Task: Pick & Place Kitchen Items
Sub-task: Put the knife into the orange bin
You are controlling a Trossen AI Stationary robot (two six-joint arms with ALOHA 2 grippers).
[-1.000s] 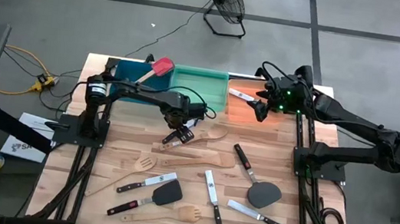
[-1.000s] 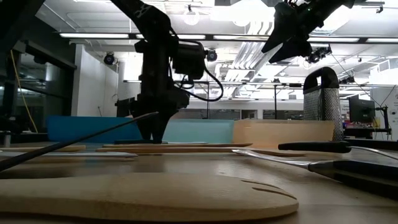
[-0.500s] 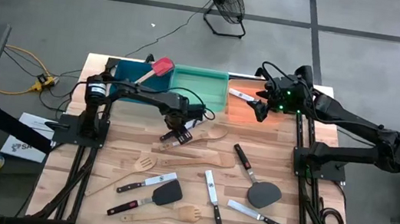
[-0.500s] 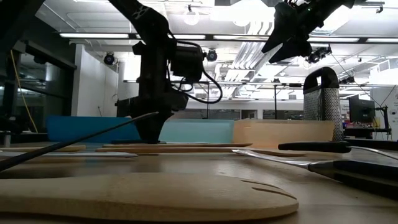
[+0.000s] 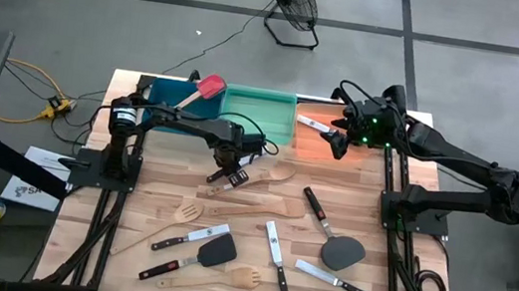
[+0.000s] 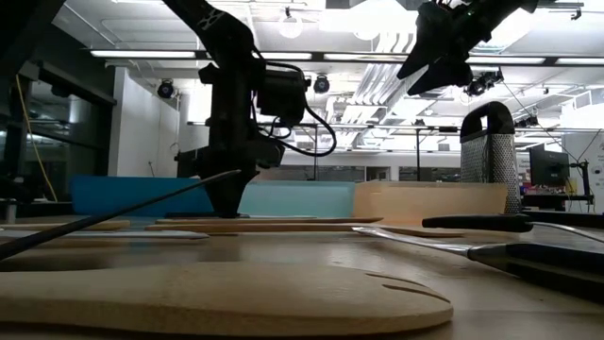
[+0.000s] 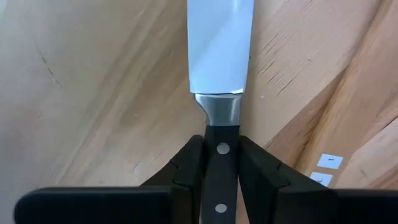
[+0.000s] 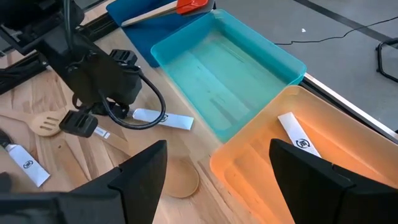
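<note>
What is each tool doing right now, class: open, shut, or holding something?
Left tool: shut on the black-handled knife, low at the table.
Right tool: open, holding nothing, above the orange bin.

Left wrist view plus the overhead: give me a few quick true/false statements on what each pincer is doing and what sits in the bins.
1. The left pincer is closed on a knife by its black handle. True.
2. That knife is already inside the green bin. False: it is over the bare wooden table, in front of the bins.
3. The right pincer is open and holds nothing. True.
4. The red-headed spatula lies flat on the table among the knives. False: it rests in the blue bin, with its head over the rim.
5. The orange bin has a knife in it. True: one blade shows inside.
</note>
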